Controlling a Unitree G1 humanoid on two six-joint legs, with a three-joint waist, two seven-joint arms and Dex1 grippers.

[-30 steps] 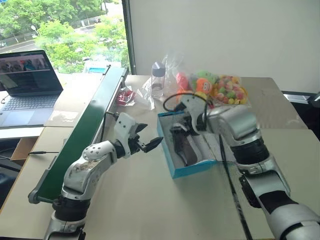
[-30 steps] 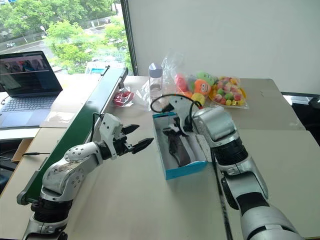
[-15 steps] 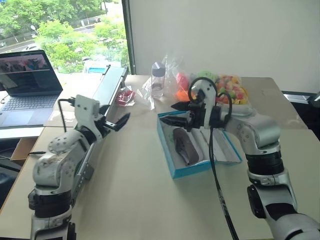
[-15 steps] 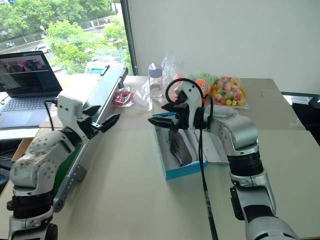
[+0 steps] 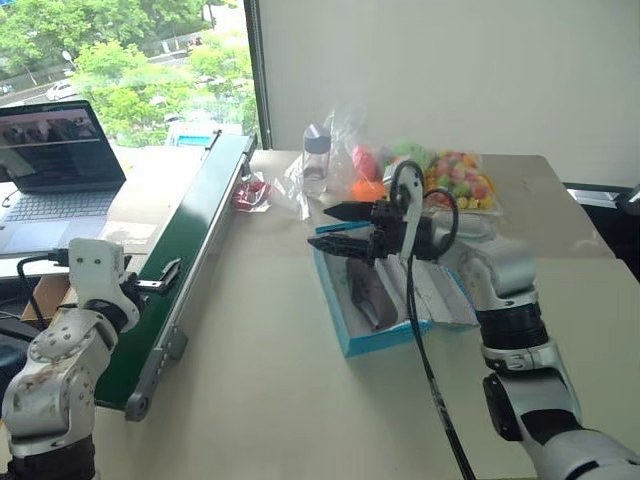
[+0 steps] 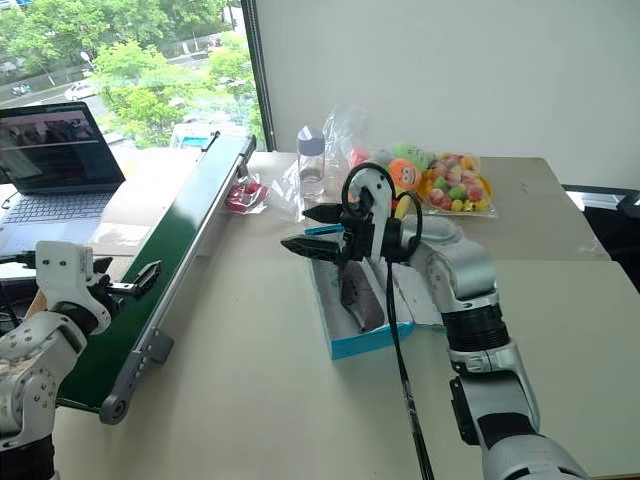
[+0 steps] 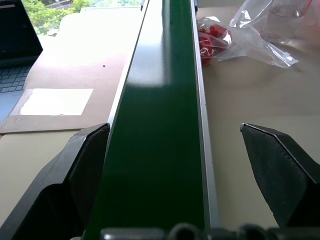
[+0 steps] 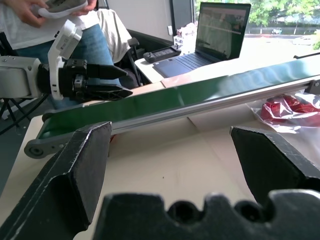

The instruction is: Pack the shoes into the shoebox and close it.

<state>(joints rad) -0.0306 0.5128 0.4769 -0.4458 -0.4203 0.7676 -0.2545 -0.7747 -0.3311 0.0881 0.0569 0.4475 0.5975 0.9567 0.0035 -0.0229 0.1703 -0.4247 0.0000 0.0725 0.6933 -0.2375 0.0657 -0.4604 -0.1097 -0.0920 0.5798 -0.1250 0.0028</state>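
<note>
The blue shoebox [image 5: 385,338] stands open on the beige table, white inside, with its lid [image 5: 450,300] lying back on the right. One dark grey shoe [image 5: 372,293] lies lengthwise in it; I cannot make out a second shoe. My right gripper [image 5: 320,228] hovers over the box's far left corner, pointing left, open and empty. My left gripper [image 5: 160,278] is far off to the left over the green conveyor belt [image 7: 160,125], open too, with the belt between its fingers [image 7: 85,165] in the left wrist view.
The long conveyor [image 5: 190,250] runs along the table's left side. A laptop [image 5: 55,160] sits beyond it. At the back are a clear bottle [image 5: 316,155], bags of colourful toys [image 5: 455,180] and a red packet [image 5: 250,192]. A person [image 8: 75,35] stands past the conveyor.
My left arm swung away from the box to the left, ending over the conveyor. My right gripper lifted out of the box and turned to point left.
</note>
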